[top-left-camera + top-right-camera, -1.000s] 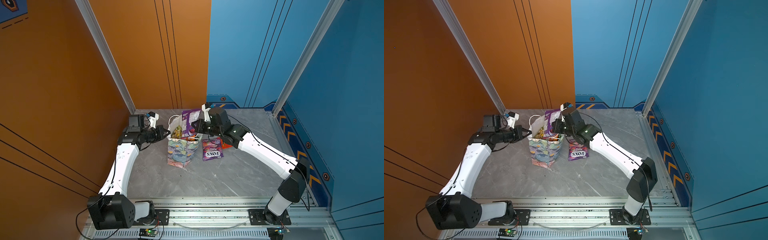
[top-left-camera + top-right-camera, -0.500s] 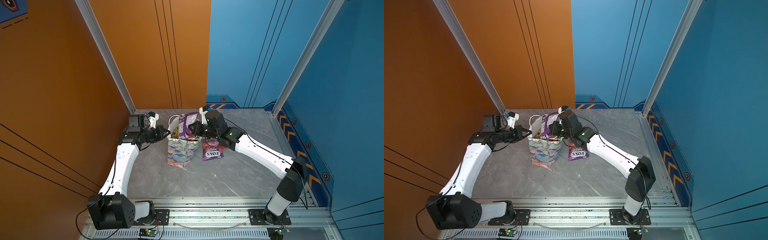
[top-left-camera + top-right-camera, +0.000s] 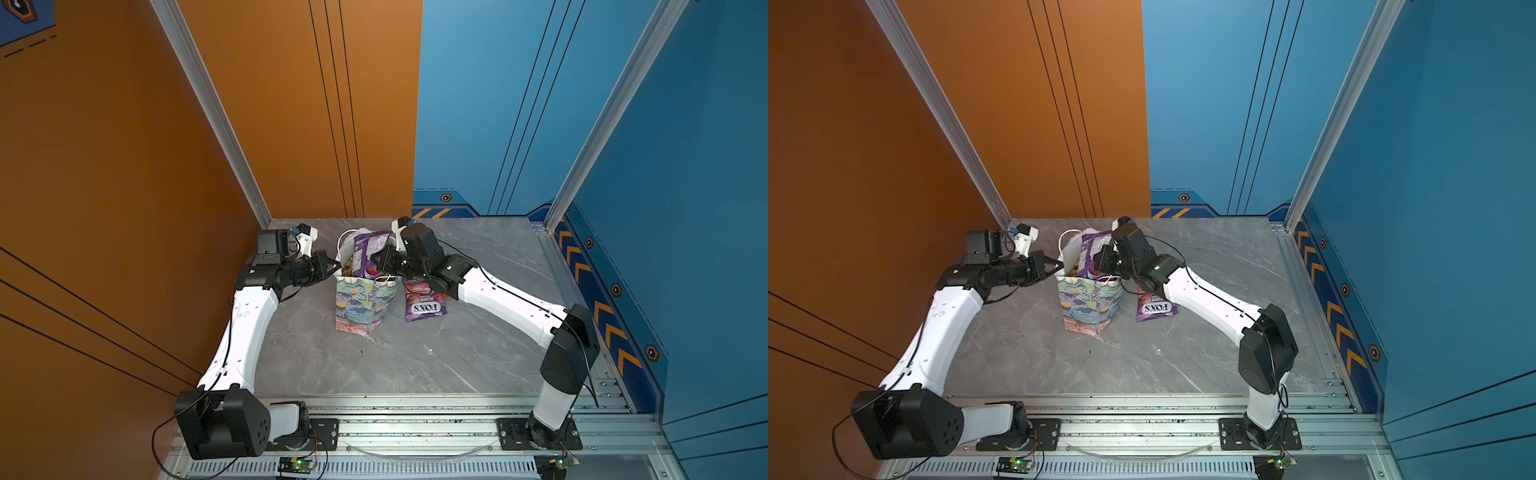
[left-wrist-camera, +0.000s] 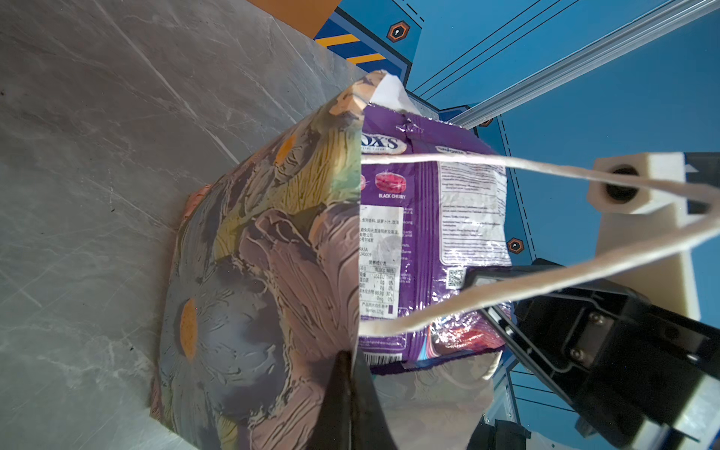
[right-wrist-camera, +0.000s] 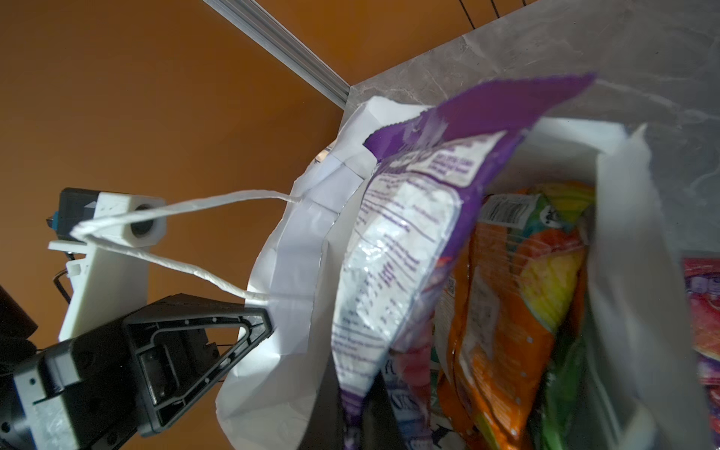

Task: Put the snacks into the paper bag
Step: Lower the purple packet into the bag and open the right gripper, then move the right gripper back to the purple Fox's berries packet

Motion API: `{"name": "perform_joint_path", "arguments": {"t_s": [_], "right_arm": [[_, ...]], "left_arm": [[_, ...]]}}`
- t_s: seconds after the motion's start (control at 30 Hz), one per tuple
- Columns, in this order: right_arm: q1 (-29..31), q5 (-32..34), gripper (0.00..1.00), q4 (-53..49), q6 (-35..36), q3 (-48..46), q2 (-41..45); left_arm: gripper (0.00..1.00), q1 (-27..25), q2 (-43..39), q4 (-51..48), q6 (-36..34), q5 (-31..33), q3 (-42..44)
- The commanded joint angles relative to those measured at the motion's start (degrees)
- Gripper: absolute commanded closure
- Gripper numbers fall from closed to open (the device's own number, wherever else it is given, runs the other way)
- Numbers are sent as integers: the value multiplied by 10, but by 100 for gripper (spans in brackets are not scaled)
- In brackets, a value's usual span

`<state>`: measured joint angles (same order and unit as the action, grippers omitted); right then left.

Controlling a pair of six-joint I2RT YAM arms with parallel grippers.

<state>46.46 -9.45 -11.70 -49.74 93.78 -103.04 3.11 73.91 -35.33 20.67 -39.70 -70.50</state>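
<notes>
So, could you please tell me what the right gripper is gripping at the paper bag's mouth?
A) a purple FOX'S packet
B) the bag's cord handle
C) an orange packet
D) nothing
A: the right gripper is shut on the purple FOX'S packet, which stands partly inside the paper bag.

Your left arm (image 3: 249, 332) and right arm (image 3: 507, 303) match: smooth white shells between chunky black joint housings, a thin black cable (image 3: 152, 442) trailing from the base, and black base plates (image 3: 324, 430) fastened with screws. Each wrist carries a blocky white camera mount (image 5: 113, 218), and the left pincer (image 3: 330, 269) has black triangular open-frame fingers (image 5: 218, 370) dotted with small screws. A green light (image 3: 1156, 268) glows by the right arm's base.
</notes>
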Motion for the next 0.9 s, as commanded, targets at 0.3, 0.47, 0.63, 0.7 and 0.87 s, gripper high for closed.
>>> {"name": "perform_joint_path", "arguments": {"t_s": [0.3, 0.47, 0.63, 0.7, 0.87], "right_arm": [[-46, 0, 40, -22, 50, 116, 30], [-59, 19, 39, -48, 76, 73, 75], [-98, 41, 38, -42, 77, -26, 135], [-112, 44, 38, -47, 79, -61, 158], [-157, 41, 35, -69, 78, -165, 217]], "left_arm": [[100, 9, -14, 1, -1, -16, 8], [100, 10, -11, 1, -1, -15, 7], [100, 10, -9, 1, -1, -16, 5], [100, 11, -7, 1, -1, -16, 5], [100, 11, -6, 1, -1, -14, 6]]}}
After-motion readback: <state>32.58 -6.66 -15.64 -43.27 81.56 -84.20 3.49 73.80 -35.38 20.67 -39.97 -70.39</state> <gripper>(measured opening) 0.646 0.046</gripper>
